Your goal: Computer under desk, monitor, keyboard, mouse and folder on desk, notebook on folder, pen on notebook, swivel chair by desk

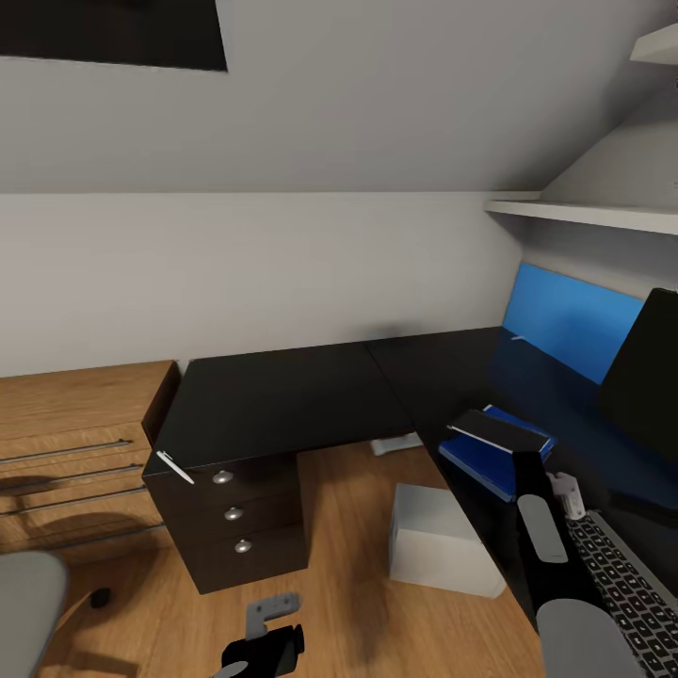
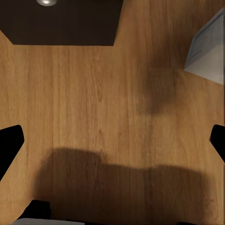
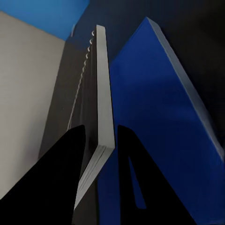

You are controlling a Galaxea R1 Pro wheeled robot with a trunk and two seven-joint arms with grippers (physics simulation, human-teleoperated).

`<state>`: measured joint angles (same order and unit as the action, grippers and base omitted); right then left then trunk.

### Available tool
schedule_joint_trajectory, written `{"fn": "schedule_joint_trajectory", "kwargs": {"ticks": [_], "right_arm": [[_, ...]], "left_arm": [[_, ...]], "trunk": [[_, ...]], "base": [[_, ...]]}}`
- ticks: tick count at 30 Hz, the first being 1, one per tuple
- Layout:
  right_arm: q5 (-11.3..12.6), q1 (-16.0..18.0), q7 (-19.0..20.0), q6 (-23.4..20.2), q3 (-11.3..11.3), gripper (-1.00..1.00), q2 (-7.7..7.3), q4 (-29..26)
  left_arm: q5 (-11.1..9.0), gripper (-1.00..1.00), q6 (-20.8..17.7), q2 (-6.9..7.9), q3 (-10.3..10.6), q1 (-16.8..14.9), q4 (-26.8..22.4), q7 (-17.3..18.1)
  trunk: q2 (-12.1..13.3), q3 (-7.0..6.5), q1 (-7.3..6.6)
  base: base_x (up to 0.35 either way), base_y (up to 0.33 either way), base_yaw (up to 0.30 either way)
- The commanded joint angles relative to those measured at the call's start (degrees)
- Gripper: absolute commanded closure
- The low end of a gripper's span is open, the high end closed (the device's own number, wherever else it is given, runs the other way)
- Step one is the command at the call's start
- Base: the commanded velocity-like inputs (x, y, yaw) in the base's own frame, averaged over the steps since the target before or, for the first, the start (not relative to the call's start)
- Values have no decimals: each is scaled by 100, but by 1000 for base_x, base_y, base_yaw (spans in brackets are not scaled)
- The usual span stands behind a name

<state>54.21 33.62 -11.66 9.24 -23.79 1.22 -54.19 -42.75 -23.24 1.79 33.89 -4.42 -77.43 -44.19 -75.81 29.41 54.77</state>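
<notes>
A: Bedroom corner, largest first: the black L-shaped worktop (image 1: pixel 282 395) runs along the wall, the monitor (image 1: pixel 650 377) standing at its right end. Why is the pale tower (image 1: pixel 438 539) on the floor?

B: The computer belongs there, tucked beside the drawers, so it looks settled. The keyboard (image 1: pixel 621 584) lies in front of the monitor.

A: And the blue folder (image 1: pixel 494 457)?

B: Flat on the worktop, near the keyboard. The right pincer (image 3: pixel 101 140) is clamped on the notebook (image 3: pixel 101 93), held just above the folder, likely to stack it there.

A: The left pincer (image 2: pixel 112 140)?

B: Spread wide, holding nothing, hanging over the wooden floor (image 2: pixel 93 93).
</notes>
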Motion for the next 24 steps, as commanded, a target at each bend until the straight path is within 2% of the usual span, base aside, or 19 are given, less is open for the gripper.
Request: {"fn": "schedule_joint_trajectory", "kwargs": {"ticks": [1,12,24], "right_arm": [[66,4,4,25,-1,100,2,-4],[64,10,-170,27,4,100,-4,-4],[63,13,-193,43,5,100,-16,-4]], "left_arm": [[-31,-100,-15,5,13,-6,-9,-46],[-31,-100,-16,5,12,-6,-9,-45],[-31,-100,-15,5,13,-6,-9,-45]], "trunk": [[-4,6,0],[-4,6,0],[-4,6,0]], "base": [[0,-200,0],[0,-38,0],[0,-1,0]]}}
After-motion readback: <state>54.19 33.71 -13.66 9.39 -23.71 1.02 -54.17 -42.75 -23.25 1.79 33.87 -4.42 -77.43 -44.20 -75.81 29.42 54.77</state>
